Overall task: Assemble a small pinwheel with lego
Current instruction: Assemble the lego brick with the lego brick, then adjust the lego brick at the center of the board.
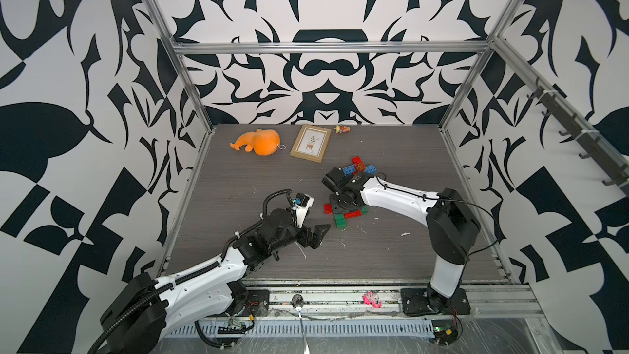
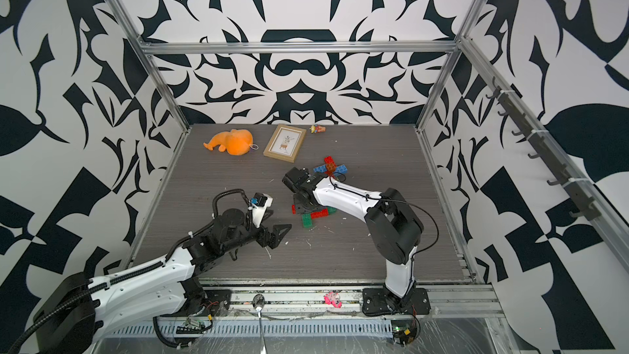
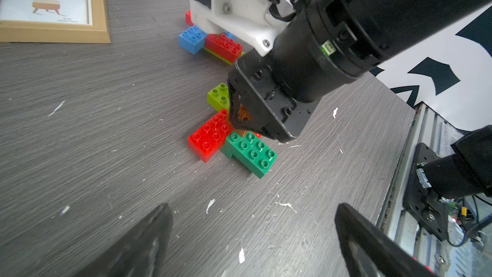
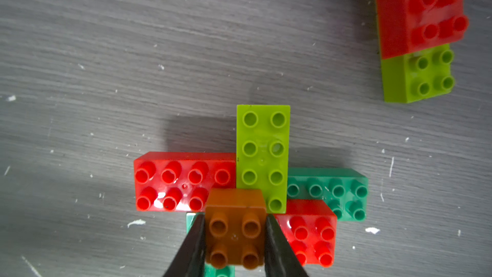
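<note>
Your right gripper (image 4: pixel 235 249) pinches the brown brick (image 4: pixel 235 203) on the middle of the lego cross (image 4: pixel 262 142). From above, its arm hides most of it. Your left gripper (image 3: pixel 254 209) is wide and empty.

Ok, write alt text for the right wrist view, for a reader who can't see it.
The right gripper grips an orange-brown square brick, with red bricks, a lime green brick and dark green bricks fanning out around it on the grey table. A separate red-on-lime stack sits apart, partly cut off.
</note>
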Tool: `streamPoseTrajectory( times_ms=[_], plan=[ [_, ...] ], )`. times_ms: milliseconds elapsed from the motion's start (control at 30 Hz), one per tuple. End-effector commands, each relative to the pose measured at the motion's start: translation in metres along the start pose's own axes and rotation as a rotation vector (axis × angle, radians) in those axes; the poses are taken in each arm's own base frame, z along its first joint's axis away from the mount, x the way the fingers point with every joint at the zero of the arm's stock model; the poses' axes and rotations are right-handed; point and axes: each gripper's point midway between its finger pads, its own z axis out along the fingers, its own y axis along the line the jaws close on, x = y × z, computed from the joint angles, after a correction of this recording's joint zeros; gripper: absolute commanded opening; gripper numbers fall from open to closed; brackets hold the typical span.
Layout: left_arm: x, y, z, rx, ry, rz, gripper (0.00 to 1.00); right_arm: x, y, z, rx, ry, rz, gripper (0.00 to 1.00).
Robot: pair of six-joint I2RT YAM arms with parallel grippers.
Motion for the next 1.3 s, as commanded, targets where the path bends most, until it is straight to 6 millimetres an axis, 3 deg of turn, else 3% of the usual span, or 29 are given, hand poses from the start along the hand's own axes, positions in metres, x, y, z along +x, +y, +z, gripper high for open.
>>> streamPoseTrajectory(
  times_ms=[0,133,233,433,533,667,733,800,967,1100,1267],
  plan=[
    [-0.009,0.0,-0.003,-0.005,-0.029,0.004,1.0,-0.004,0.008,-0.013,-0.026,0.012,-0.006,0.27],
    [-0.01,0.0,-0.005,-0.01,-0.033,0.004,1.0,-0.005,0.018,-0.011,-0.065,0.013,0.003,0.36],
    [-0.01,0.001,-0.005,-0.013,-0.034,0.004,1.0,-0.01,0.021,-0.021,-0.087,-0.015,0.001,0.45],
    [-0.013,-0.002,-0.009,-0.001,-0.048,0.004,1.0,-0.021,0.026,-0.059,-0.162,-0.082,-0.035,0.59],
    [-0.016,-0.003,-0.012,0.005,-0.061,-0.005,1.0,-0.032,0.01,-0.078,-0.163,-0.136,-0.026,0.58],
    [-0.02,-0.008,-0.018,0.024,-0.061,-0.072,1.0,-0.043,-0.025,-0.069,-0.181,-0.099,0.075,0.38],
    [-0.023,-0.008,-0.025,0.018,-0.052,-0.106,1.0,-0.048,-0.038,-0.06,-0.173,-0.085,0.111,0.17],
    [-0.024,-0.015,-0.033,0.055,-0.047,-0.128,1.0,-0.051,-0.044,-0.053,-0.157,-0.076,0.114,0.06],
    [-0.007,-0.017,-0.045,0.075,0.014,-0.247,1.0,-0.059,-0.042,-0.031,-0.127,-0.048,0.07,0.0],
    [0.002,-0.031,-0.053,0.17,0.018,-0.337,1.0,-0.065,-0.039,-0.012,-0.109,-0.029,0.054,0.0],
    [0.008,-0.032,-0.062,0.198,-0.001,-0.401,1.0,-0.061,-0.038,0.012,-0.091,0.017,0.037,0.0]
  ],
)
